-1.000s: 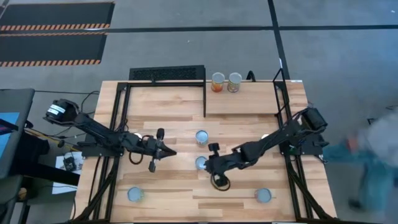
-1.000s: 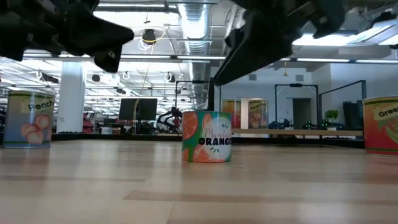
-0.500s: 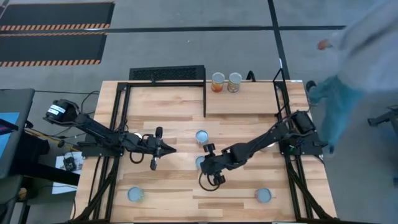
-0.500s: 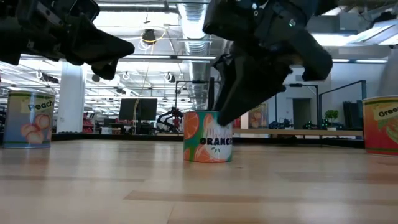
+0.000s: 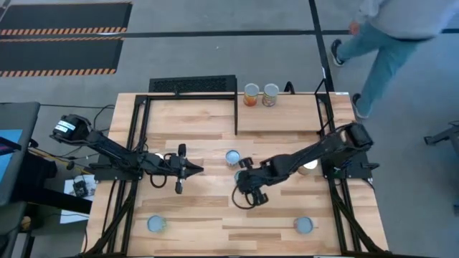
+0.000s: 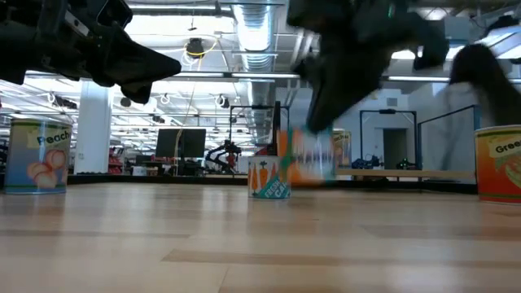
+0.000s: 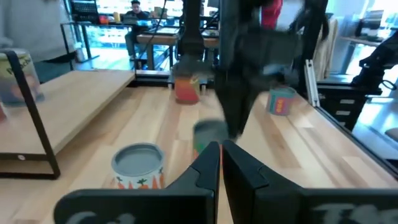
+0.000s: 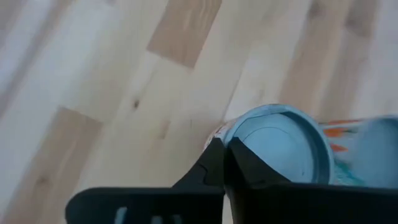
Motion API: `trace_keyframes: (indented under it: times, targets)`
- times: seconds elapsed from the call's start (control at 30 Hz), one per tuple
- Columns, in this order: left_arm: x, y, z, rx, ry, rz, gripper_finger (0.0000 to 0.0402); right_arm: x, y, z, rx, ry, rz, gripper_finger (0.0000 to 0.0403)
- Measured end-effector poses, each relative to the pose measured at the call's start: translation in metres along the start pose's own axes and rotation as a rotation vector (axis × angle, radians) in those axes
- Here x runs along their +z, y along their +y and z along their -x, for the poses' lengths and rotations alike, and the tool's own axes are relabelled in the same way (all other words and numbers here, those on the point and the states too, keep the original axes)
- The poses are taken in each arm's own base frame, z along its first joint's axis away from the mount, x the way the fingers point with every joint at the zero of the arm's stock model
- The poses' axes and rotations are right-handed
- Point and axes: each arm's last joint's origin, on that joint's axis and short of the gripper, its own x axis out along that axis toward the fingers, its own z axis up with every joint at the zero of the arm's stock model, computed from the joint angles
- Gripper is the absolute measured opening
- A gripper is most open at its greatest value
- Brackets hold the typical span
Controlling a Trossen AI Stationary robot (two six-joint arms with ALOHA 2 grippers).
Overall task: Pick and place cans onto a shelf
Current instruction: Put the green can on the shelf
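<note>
Near edge of worktop: two cans standing apart. Mid-worktop: right gripper with jaws clamped on orange can, lifted; carrot can just beyond. Left gripper hovering, jaws closed, empty. Farthest: shelf, two cans at its back edge.

— What sort of place do we enter here?
— We list it as a robotics lab or industrial test hall: wooden table framed by black metal bars, bare grey concrete floor, hazard-striped mats beyond the table's far-left corner.
— Overhead items?
— We record exposed ceiling ducts and strip lighting.
— Surroundings?
— We note workbenches with a monitor, a seated person at a desk, another person walking past the table's far-right corner.
</note>
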Motion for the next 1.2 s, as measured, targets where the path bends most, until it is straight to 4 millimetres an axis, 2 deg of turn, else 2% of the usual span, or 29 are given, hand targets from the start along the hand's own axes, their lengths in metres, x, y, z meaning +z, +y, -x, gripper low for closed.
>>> trace_keyframes:
  times: [0.13,0.27,0.37,0.47,0.6,0.73,0.93,1.07,1.2]
  targets:
    - [0.000,0.001,0.000,0.039,-0.006,-0.037,0.0008,-0.007,-0.012,0.042,-0.077,0.036,0.023,0.0007]
    - [0.001,0.008,-0.002,0.057,-0.006,-0.028,0.0008,-0.025,-0.043,0.081,-0.147,0.089,-0.044,0.0007]
    - [0.001,0.015,-0.003,0.066,-0.006,-0.025,0.0008,-0.051,-0.072,0.101,-0.198,0.114,-0.104,0.0006]
    - [0.002,0.022,-0.005,0.088,-0.006,-0.023,0.0008,-0.087,-0.102,0.114,-0.241,0.136,-0.180,0.0004]
    - [0.002,0.031,-0.006,0.107,-0.006,-0.025,0.0008,-0.140,-0.137,0.124,-0.290,0.138,-0.314,0.0005]
    - [0.003,0.040,-0.007,0.125,-0.005,-0.022,0.0008,-0.179,-0.172,0.135,-0.366,0.109,-0.401,0.0004]
    - [0.003,0.048,-0.008,0.136,0.000,-0.020,0.0008,-0.223,-0.216,0.135,-0.385,0.097,-0.491,0.0005]
    - [0.003,0.050,-0.008,0.146,0.001,-0.019,0.0008,-0.249,-0.234,0.125,-0.383,0.145,-0.571,0.0004]
    - [0.003,0.050,-0.008,0.147,0.001,-0.019,0.0008,-0.262,-0.248,0.119,-0.415,0.144,-0.611,0.0007]
